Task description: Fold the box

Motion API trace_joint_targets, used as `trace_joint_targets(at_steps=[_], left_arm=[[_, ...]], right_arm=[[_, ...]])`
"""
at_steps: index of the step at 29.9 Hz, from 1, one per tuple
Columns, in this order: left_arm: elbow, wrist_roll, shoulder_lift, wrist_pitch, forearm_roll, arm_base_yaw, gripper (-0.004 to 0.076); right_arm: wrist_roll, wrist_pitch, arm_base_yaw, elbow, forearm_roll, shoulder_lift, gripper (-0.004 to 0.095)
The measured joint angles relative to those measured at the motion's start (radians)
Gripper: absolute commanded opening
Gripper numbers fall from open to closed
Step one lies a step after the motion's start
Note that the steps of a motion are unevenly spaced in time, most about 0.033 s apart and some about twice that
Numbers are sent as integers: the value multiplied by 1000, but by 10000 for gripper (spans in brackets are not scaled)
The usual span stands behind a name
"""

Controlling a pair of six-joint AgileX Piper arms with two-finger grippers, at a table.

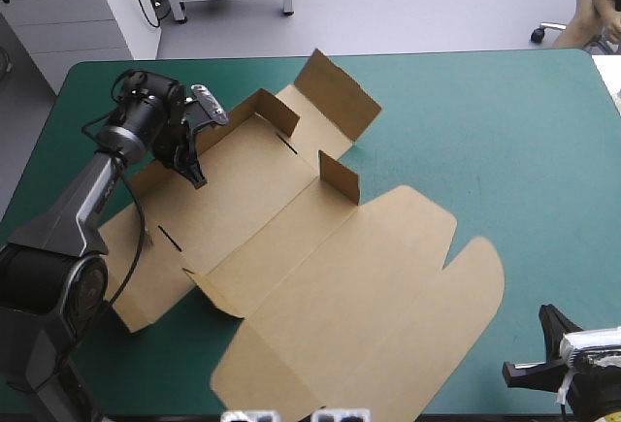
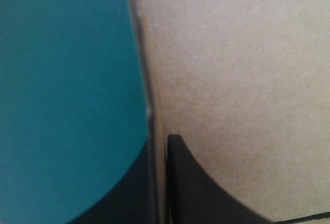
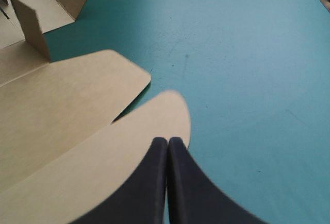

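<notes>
Right gripper (image 3: 167, 141) closed near box (image 3: 77, 126); left gripper (image 1: 195, 172) pinches its edge; teal-green cover (image 1: 505, 131).

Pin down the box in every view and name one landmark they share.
High view: the box lies opened out across the middle and left of the teal-green cover, some flaps raised.
Left wrist view: it fills one side, its edge between the fingers of the left gripper.
Right wrist view: its rounded flaps lie ahead of the shut right gripper.
Shared landmark: the teal-green cover.
</notes>
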Motion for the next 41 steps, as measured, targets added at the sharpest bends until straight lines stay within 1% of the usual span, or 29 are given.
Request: trace_joint_targets(at_steps=[3, 8, 11, 17, 20, 23, 30, 36, 41], left_arm=[[-24, 56, 0, 0, 121, -72, -8], [-51, 155, -1, -10, 214, -144, -8], [-51, 167, -4, -73, 248, -185, -8], [-51, 180, -4, -263, 267, -271, -8], [-51, 171, -4, -304, 272, -309, -8], [-51, 153, -4, -309, 281, -342, -8], [-51, 18, -4, -299, 320, -403, -8], [-51, -62, -4, -257, 419, -483, -9], [-51, -87, -5, -220, 472, -548, -8]], right_arm=[[0, 0, 0, 0, 0, 0, -20], [0, 0, 0, 0, 0, 0, -20], [0, 0, 0, 0, 0, 0, -20], [0, 0, 0, 0, 0, 0, -20], [0, 0, 0, 0, 0, 0, -20], [0, 0, 0, 0, 0, 0, -20], [0, 0, 0, 0, 0, 0, -20], [0, 0, 0, 0, 0, 0, -20], [0, 0, 0, 0, 0, 0, -20]])
